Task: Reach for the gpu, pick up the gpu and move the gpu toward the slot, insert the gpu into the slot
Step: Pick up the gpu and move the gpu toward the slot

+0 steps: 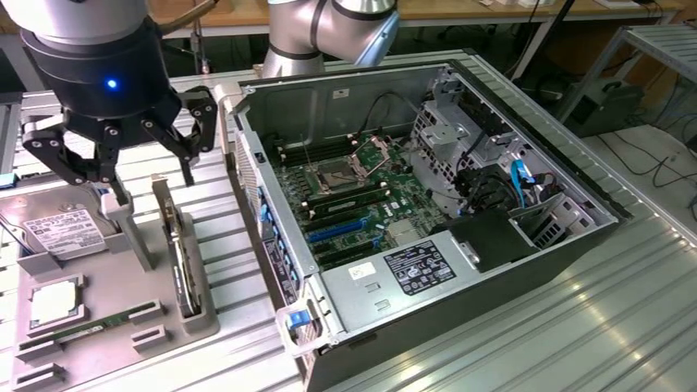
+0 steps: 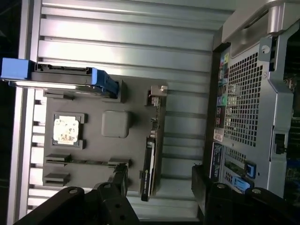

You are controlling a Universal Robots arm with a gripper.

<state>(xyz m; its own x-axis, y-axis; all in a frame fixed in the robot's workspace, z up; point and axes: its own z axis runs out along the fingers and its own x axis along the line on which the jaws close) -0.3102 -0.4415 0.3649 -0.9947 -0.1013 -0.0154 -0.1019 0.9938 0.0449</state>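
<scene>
The gpu (image 1: 176,249) is a thin dark card standing on its long edge in a grey fixture (image 1: 120,310) on the exterior view's left. In the wrist view the gpu (image 2: 152,157) shows edge-on, with its silvery bracket at one end. My gripper (image 1: 153,189) hangs open just above the card's far end, touching nothing. Its black fingers (image 2: 119,180) straddle the line of the card, and the gripper (image 2: 159,187) holds nothing. The blue slot (image 1: 335,232) lies on the motherboard inside the open computer case (image 1: 523,269).
On the same fixture sit a silver hard drive (image 1: 60,233) with a white label, a processor chip (image 1: 55,304) and a green memory stick (image 1: 98,328). The case's perforated rear wall (image 2: 248,93) stands close beside the fixture. The ribbed metal table (image 1: 610,327) runs all around.
</scene>
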